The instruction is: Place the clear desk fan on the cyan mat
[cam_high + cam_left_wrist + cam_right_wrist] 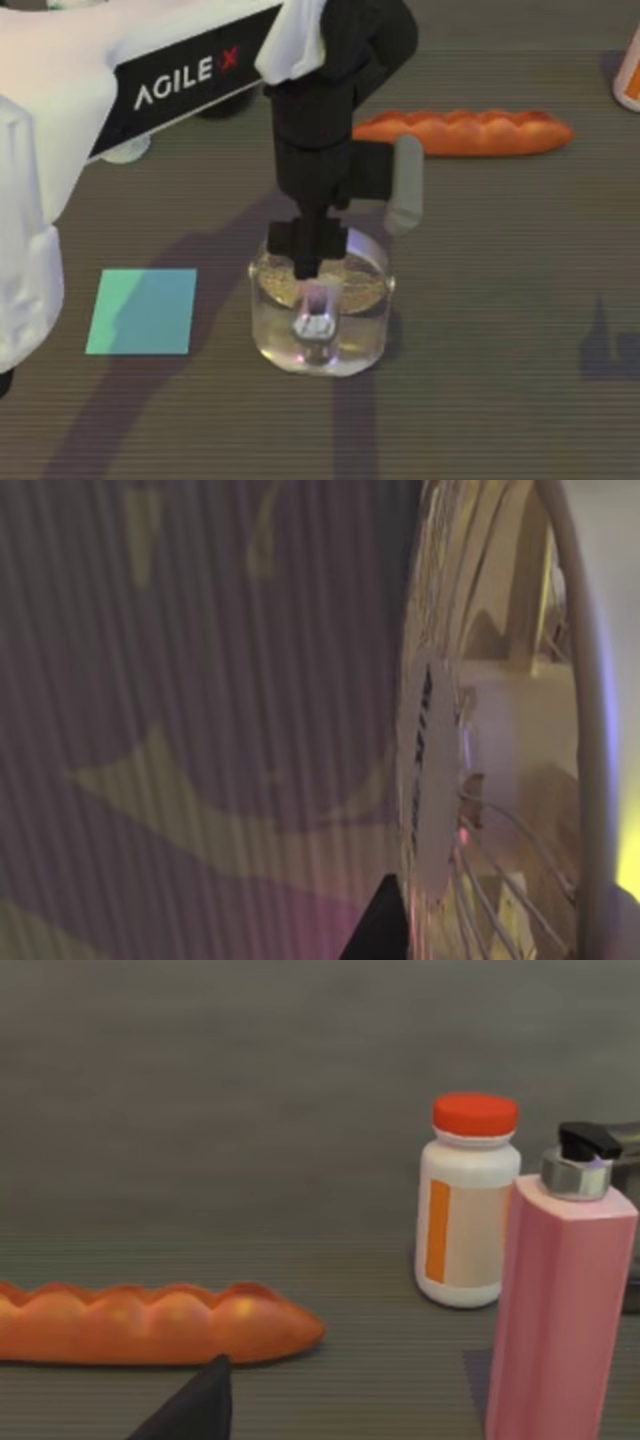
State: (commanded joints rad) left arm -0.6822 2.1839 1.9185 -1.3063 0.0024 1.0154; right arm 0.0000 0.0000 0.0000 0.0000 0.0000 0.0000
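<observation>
My left gripper [318,262] reaches down over the clear desk fan [320,312] mid-counter, jaws closed on its upper rim. The cyan mat [142,311] lies bare just to its left. A baguette [465,131] rests beyond.

The clear desk fan [322,312] stands near the middle of the table, a round transparent shell with a silvery rim, yellowish blades inside and a small silvery hub at its front. The cyan mat [142,311], a thin plain turquoise square, lies flat to its left, apart from it and bare.
</observation>
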